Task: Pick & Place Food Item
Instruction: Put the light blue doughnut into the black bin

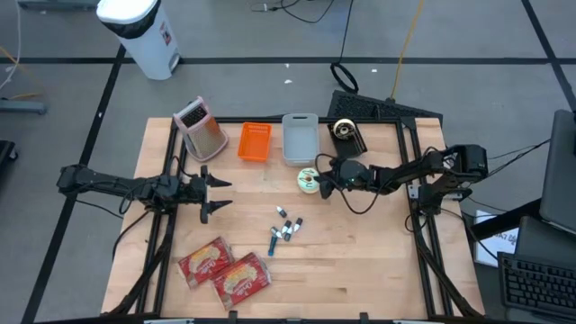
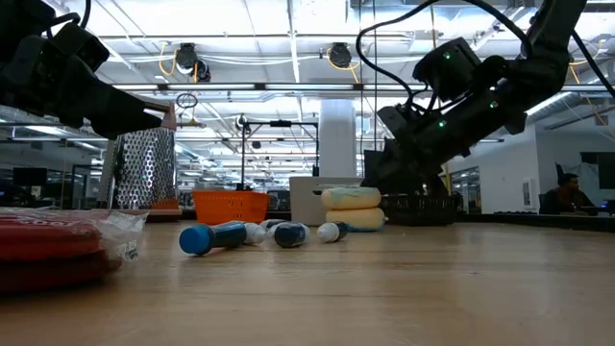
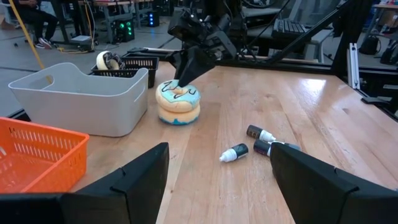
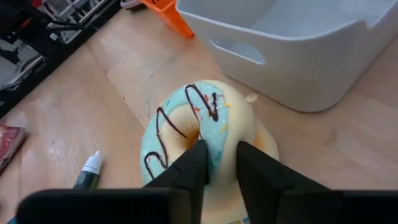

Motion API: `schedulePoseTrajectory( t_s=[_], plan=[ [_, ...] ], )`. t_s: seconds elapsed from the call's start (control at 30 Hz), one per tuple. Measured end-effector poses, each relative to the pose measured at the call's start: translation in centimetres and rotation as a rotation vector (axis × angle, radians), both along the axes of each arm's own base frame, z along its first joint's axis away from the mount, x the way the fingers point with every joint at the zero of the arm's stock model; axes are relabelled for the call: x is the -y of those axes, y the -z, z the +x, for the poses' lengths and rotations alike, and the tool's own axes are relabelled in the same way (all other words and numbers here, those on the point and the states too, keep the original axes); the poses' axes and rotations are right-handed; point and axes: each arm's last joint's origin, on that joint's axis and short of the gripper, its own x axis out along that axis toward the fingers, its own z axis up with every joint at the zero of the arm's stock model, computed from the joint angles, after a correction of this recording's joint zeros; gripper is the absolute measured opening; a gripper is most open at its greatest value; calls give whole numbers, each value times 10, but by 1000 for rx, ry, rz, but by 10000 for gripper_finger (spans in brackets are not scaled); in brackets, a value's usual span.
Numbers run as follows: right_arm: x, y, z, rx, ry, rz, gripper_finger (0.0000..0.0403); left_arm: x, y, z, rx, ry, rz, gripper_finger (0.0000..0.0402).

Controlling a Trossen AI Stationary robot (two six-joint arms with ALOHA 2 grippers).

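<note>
Two right fingers pinching iced doughnut's rim, one in its hole

Bare wood lies between the small bottles and the grey bin.

From my station I see a grey floor marked with dark tape lines around the wooden table. A white bin stands beyond the table's far left corner. Across the room, ceiling lights glow over a white pillar, and a person sits far right.
</note>
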Motion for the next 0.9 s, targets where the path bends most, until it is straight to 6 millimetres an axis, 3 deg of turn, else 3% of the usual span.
schedulePoseTrajectory(
  t_s=[0.27,0.7,0.9],
  plan=[
    [0,-13,0,36,-59,-117,8,0,0,0,0,0,0,283],
    [0,-71,-24,92,-148,-440,9,0,0,0,0,0,0,283],
    [19,-85,-45,-10,3,-573,9,0,0,0,0,0,0,283]
  ],
)
